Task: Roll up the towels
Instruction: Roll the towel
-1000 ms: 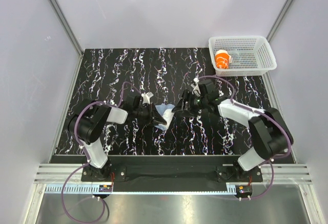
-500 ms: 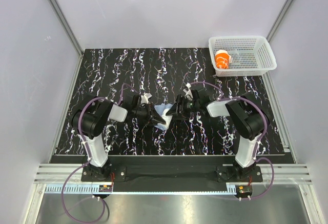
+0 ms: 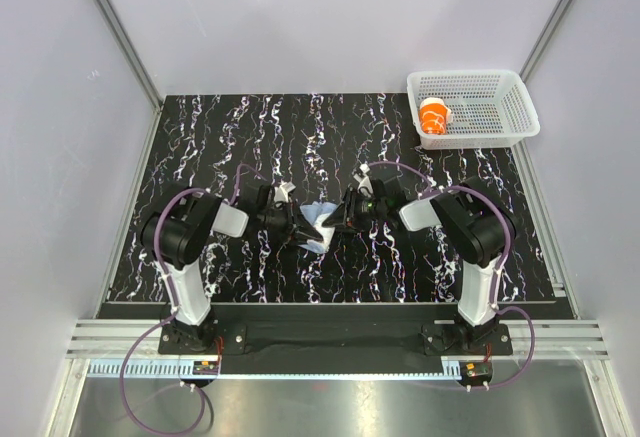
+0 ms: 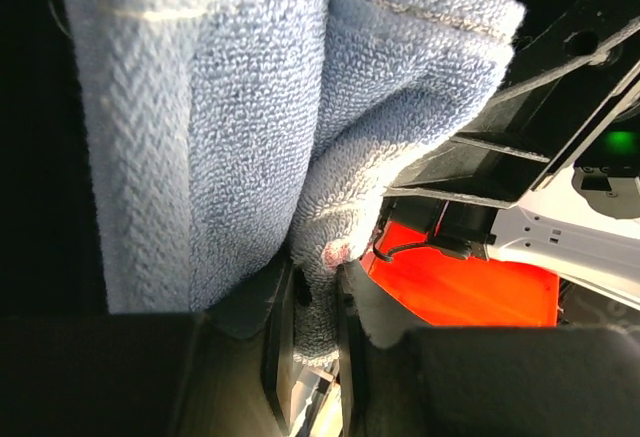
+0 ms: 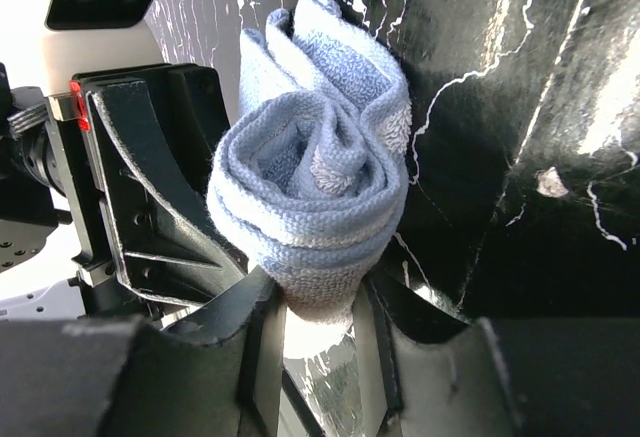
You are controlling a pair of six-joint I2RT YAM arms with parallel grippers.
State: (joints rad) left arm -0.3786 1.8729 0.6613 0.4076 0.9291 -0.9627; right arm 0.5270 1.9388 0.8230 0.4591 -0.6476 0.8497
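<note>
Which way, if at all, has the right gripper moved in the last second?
Yes. In the top view the right gripper has gone left, away from the white basket at the table's far right, and reached the blue towel.

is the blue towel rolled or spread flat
Rolled, loosely. The right wrist view shows the blue towel coiled in a spiral, layers wrapped round one another.

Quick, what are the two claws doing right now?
Left gripper: closed on the blue towel.
Right gripper: closing around the same towel's rolled end.
</note>
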